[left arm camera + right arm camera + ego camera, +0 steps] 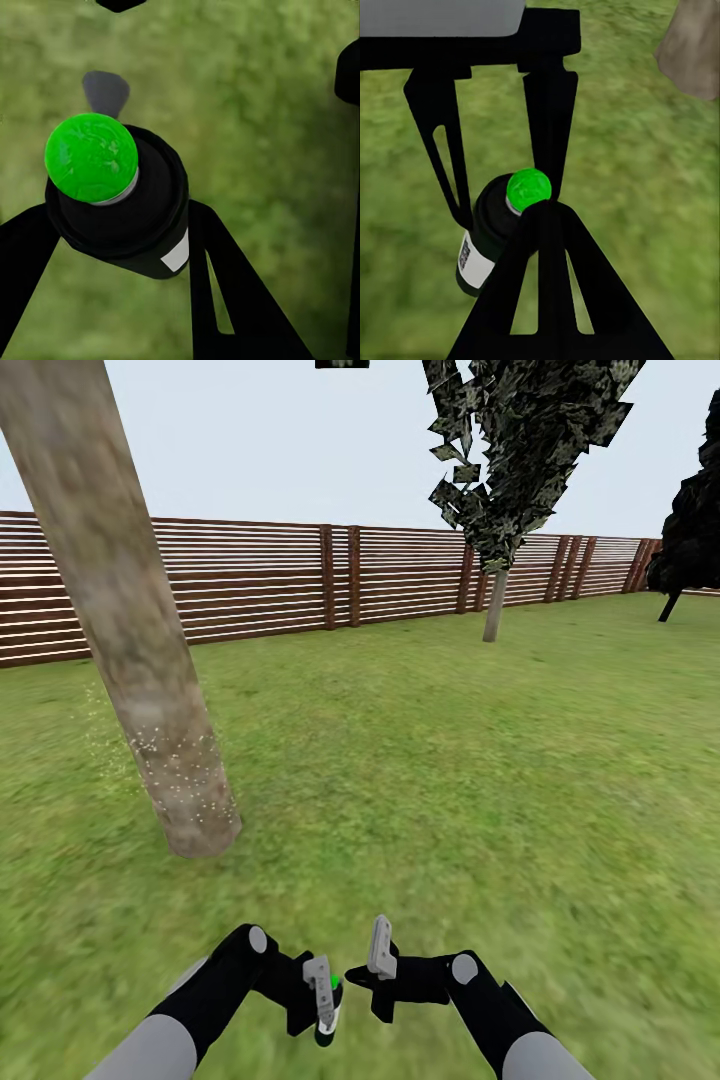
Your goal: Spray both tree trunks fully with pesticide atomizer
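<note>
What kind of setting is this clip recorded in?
An outdoor garden or fenced yard, in simulation. A green lawn runs back to a brown slatted wooden fence, and a thick grey-beige tree trunk rises close by, with more trees further back under open sky.

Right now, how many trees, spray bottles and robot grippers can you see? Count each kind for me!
Trees: 3, the thick beige trunk, the thin-trunked leafy tree by the fence, the dark tree.
Spray bottles: 1, the black atomizer with a green top.
Grippers: 2, left gripper, right gripper.
Total: 6
</note>
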